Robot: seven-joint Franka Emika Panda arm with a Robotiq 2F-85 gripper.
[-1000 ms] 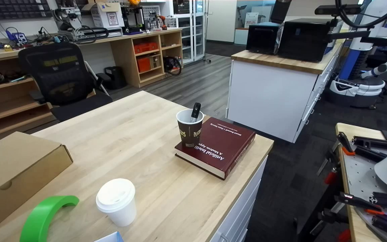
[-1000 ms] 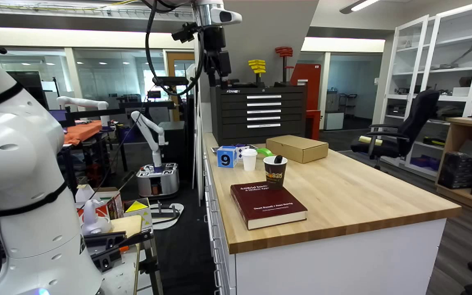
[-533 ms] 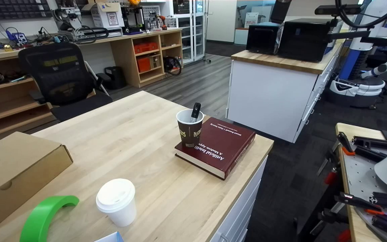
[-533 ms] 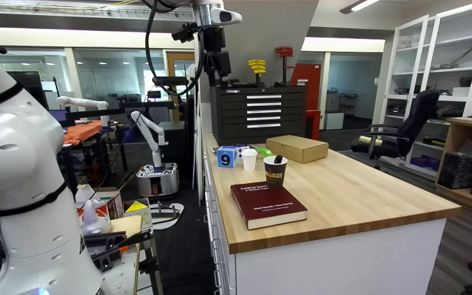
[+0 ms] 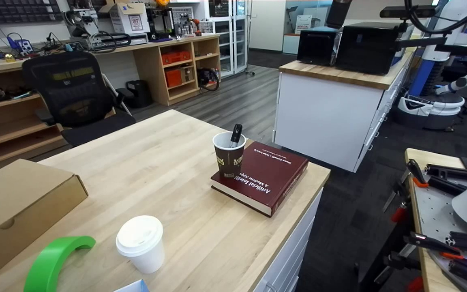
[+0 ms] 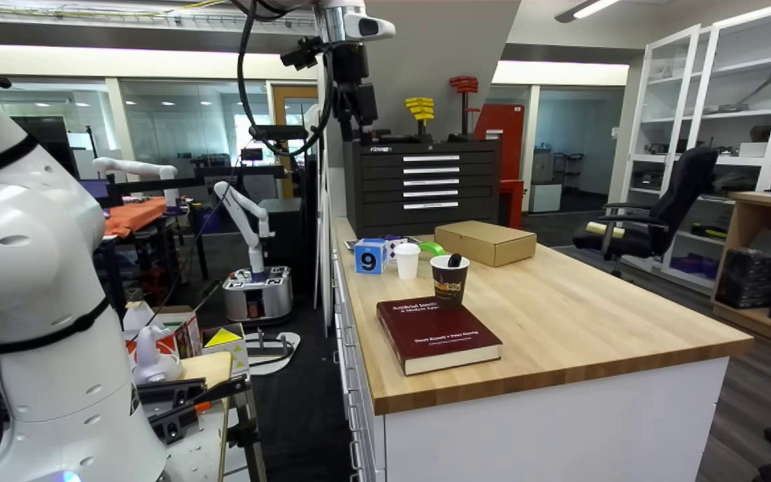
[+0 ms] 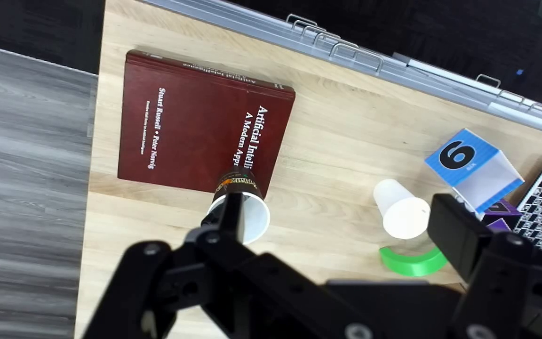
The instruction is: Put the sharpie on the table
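Note:
The sharpie (image 5: pixel 236 134) is a black marker standing tilted in the brown paper cup (image 5: pixel 228 163), its upper end above the rim. It also shows in an exterior view (image 6: pixel 454 260) and, partly behind a finger, in the wrist view (image 7: pixel 210 217). The cup stands on a corner of the dark red book, which lies on the pale wood table (image 5: pixel 164 174). My gripper (image 7: pixel 339 205) is open with its jaws wide apart and nothing between them. In an exterior view the gripper (image 6: pixel 357 130) hangs high above the table, pointing down, well away from the cup.
The dark red book (image 6: pixel 436 335) lies near the table's corner. A lidded white cup (image 6: pixel 407 262), a blue number box (image 6: pixel 368 258), a green arch (image 5: pixel 51 261) and a cardboard box (image 6: pixel 486 242) stand farther along. A black tool chest (image 6: pixel 425 187) stands at the table's far end.

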